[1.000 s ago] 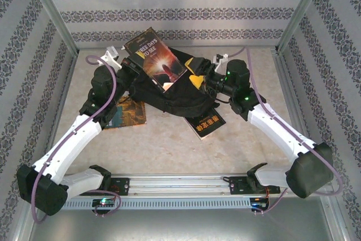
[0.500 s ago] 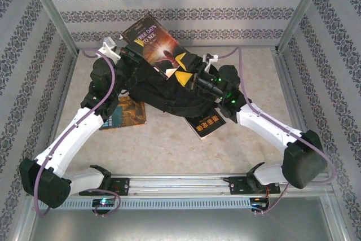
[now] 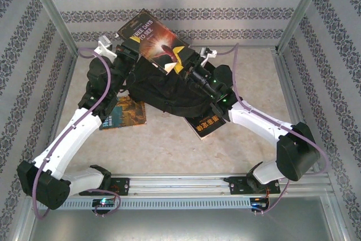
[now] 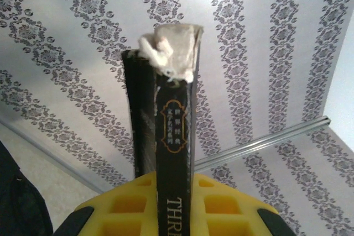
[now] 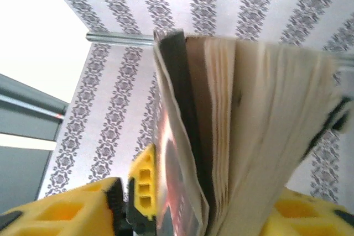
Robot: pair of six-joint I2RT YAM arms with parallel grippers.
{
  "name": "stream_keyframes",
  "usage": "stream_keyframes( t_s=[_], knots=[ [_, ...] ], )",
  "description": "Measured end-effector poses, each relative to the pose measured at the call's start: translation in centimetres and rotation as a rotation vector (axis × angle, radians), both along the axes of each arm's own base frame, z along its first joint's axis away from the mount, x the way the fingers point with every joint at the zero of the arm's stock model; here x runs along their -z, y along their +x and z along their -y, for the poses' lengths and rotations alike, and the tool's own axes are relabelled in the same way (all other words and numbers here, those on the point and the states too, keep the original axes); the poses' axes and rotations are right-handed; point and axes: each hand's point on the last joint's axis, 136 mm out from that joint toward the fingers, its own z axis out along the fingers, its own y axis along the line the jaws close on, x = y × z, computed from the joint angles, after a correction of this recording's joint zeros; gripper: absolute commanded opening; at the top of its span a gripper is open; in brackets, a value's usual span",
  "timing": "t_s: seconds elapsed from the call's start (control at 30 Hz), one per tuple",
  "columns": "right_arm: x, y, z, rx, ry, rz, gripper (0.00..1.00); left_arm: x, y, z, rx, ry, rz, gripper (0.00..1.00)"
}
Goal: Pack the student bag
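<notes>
The student bag (image 3: 169, 91), black and soft, lies at the back middle of the table. Above it a dark book (image 3: 155, 46) titled "Three Days to See" is held up tilted. My left gripper (image 3: 128, 49) is shut on the book's spine edge; in the left wrist view the spine (image 4: 174, 153) stands upright between the yellow fingers (image 4: 127, 208). My right gripper (image 3: 183, 60) straddles the book's opposite edge. In the right wrist view the pages (image 5: 249, 136) sit between its jaws, the right finger (image 5: 310, 214) against the pages, the left finger (image 5: 55, 214) still apart from the cover.
A second book (image 3: 125, 112) lies flat on the table left of the bag. A black book with yellow lettering (image 3: 206, 122) pokes out from under the bag's near right side. Patterned walls and metal posts (image 3: 56, 21) enclose the table; a rail (image 3: 180, 184) runs along the near edge.
My right arm has swung left to the raised book and its jaws have narrowed around the page edge. The left gripper has lifted the book slightly up and back.
</notes>
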Motion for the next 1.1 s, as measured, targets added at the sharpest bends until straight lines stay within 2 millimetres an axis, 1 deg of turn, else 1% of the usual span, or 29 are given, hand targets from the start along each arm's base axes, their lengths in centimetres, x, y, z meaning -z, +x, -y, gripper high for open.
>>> stream_keyframes(
  t_s=[0.03, 0.1, 0.23, 0.4, 0.47, 0.57, 0.67, 0.8, 0.87, 0.97, 1.0, 1.1],
  knots=[
    [-0.6, 0.1, 0.2, 0.015, 0.007, 0.019, 0.41, -0.2, -0.4, 0.0, 0.004, -0.008, 0.004, 0.0],
    [-1.2, 0.2, 0.5, 0.033, 0.014, 0.037, 0.41, -0.5, -1.1, 0.0, 0.01, -0.024, 0.011, 0.0],
    [-1.3, 0.7, 1.0, 0.061, 0.001, 0.057, 0.39, -0.8, -1.9, 0.1, 0.02, -0.035, 0.018, 0.0],
    [-1.6, 1.0, 1.7, 0.075, -0.014, 0.088, 0.39, -0.3, -1.9, 0.2, 0.024, -0.037, 0.001, 0.0],
    [-2.3, 0.9, 1.7, 0.065, -0.015, 0.114, 0.39, 0.0, -1.9, 0.1, 0.023, -0.044, -0.008, 0.0],
    [-3.9, 0.3, 1.7, 0.046, 0.001, 0.169, 0.38, 0.1, -1.8, 0.1, 0.024, -0.053, -0.015, 0.0],
    [-4.7, -0.1, 1.6, 0.034, 0.009, 0.197, 0.38, -0.1, -2.0, 0.1, 0.027, -0.066, -0.016, 0.0],
    [-4.6, -0.1, 1.5, 0.026, 0.006, 0.201, 0.45, -0.1, -2.0, 0.1, 0.03, -0.07, -0.016, 0.0],
    [-4.3, -0.1, 1.3, 0.024, -0.016, 0.206, 0.55, 0.0, -2.0, 0.3, 0.038, -0.071, -0.019, 0.0],
    [-3.4, 0.1, 0.9, 0.022, -0.059, 0.195, 0.56, 0.3, -2.0, 0.6, 0.054, -0.063, -0.03, 0.0],
    [-3.1, 0.1, 0.8, 0.02, -0.076, 0.191, 0.53, 0.5, -2.0, 0.7, 0.057, -0.06, -0.038, 0.0],
    [-2.1, 0.3, 0.5, 0.014, -0.122, 0.18, 0.36, 1.2, -1.7, 0.9, 0.065, -0.049, -0.061, 0.0]
  ],
)
